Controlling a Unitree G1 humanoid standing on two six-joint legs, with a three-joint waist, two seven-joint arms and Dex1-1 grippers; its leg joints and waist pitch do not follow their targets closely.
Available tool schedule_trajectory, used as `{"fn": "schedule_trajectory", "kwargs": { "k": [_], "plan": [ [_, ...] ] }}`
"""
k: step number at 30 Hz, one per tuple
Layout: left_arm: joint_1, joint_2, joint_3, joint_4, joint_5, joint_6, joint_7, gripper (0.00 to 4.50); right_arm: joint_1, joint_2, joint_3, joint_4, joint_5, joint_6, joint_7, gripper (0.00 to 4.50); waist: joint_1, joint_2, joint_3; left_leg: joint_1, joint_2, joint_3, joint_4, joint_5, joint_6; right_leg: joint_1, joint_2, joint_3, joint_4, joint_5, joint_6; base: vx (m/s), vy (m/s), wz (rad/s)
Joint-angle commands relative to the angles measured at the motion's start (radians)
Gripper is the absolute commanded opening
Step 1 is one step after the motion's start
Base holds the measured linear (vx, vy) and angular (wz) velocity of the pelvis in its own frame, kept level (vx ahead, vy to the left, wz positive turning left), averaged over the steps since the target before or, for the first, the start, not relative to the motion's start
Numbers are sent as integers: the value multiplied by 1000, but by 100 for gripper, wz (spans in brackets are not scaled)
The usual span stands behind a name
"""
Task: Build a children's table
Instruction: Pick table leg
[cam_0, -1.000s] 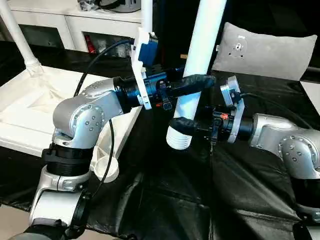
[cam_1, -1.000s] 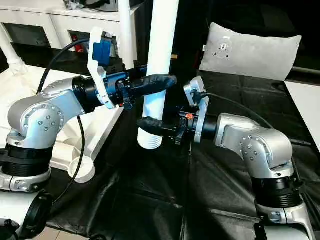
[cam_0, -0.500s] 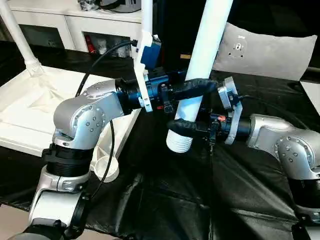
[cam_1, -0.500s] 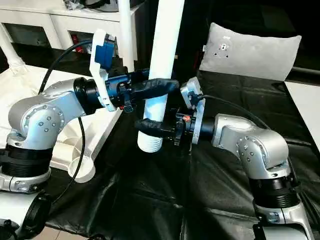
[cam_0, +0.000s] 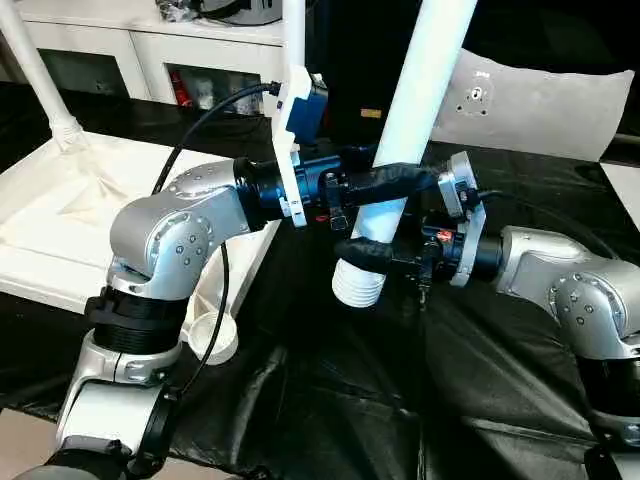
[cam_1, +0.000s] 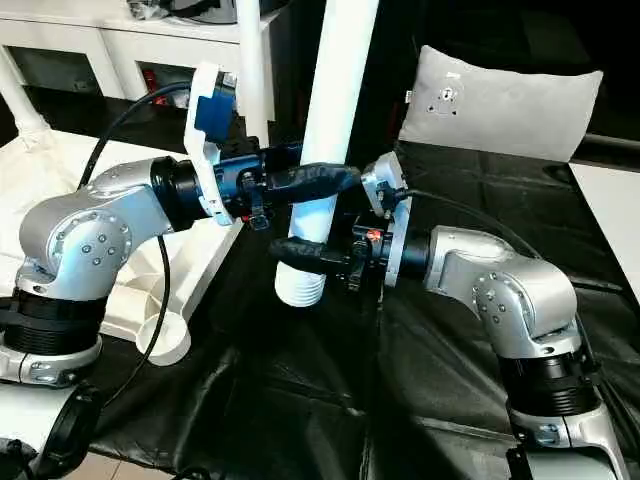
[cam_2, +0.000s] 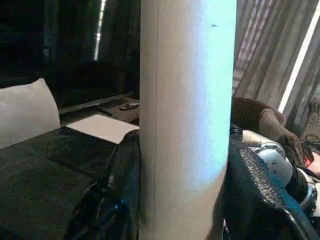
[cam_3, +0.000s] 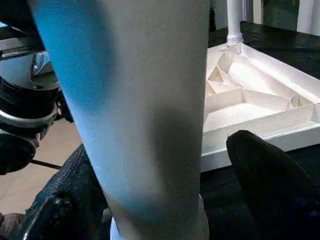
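Above black sheeting (cam_0: 330, 400), left hand (cam_0: 385, 182) clamps the tilted leg and right hand (cam_0: 368, 250) is closing around it.

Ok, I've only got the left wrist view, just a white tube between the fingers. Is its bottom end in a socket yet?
Observer: No. The leg's ribbed end hangs free above the black cloth, beside the tabletop.
Operator: Is anything else holding it?
Observer: Not yet, the right hand is closing around it just below the left hand.
Operator: Where's a free socket?
Observer: The near corner socket, to the robot's left of the leg, is empty.
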Motion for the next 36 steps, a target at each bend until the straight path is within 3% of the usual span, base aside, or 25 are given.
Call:
{"fn": "schedule_trajectory", "kwargs": {
  "k": [1, 14, 21, 24, 27, 30, 32, 35, 36],
  "plan": [
    [0, 3, -15, -9, 4, -7, -8, 186, -8, -3, -15, -1, 8, -3, 4, 329, 4, -14, -73, -12, 42, -4, -61, 64, 59, 76, -89, 52, -66, -157, -168, 0, 0, 0],
    [-6, -5, -5, -2, 13, -23, 11, 186, 6, -10, -1, -10, 7, 2, 12, 211, 4, -13, -74, -11, 42, -5, -60, 69, 59, 76, -88, 52, -64, -149, -170, 0, 0, 0],
    [-4, -6, -3, -7, 33, -15, 42, 185, 9, -12, -3, -7, -3, -3, 5, 194, 3, -13, -74, -12, 42, -5, -59, 69, 58, 76, -88, 52, -64, -143, -172, 0, 0, 0],
    [-4, -15, 10, -17, -1, 25, 55, 185, 7, -9, -4, 2, -7, 5, -9, 194, 3, -14, -73, -11, 42, -4, -59, 64, 57, 76, -88, 52, -65, -155, -172, 0, 0, 0],
    [3, -27, 21, -48, -36, 47, 62, 255, 8, -2, -6, 8, -12, 13, -28, 193, 4, -14, -75, -11, 41, -4, -59, 69, 55, 76, -88, 52, -63, -145, -177, 0, 0, 0],
    [12, -44, 26, -68, -66, 56, 66, 265, 20, 7, -2, -2, -14, -2, -32, 192, 4, -16, -74, -12, 41, -3, -59, 67, 58, 76, -87, 52, -64, -149, -176, 0, 0, 0],
    [22, -46, 17, -87, -76, 55, 54, 296, 27, 26, -10, -14, -14, -17, -50, 191, 4, -15, -75, -13, 42, -4, -59, 74, 63, 76, -88, 52, -63, -140, -175, 0, 0, 0],
    [43, -59, 16, -109, -104, 64, 41, 299, 29, 51, -18, -22, -15, -10, -93, 191, 2, -14, -73, -12, 41, -3, -60, 65, 58, 74, -88, 52, -66, -163, -169, 0, 0, 0],
    [43, -60, 16, -109, -105, 66, 41, 322, 28, 51, -18, -22, -14, -7, -94, 191, 1, -14, -73, -12, 41, -3, -60, 63, 56, 74, -87, 52, -66, -168, -168, 0, 0, 0]
  ]
}}
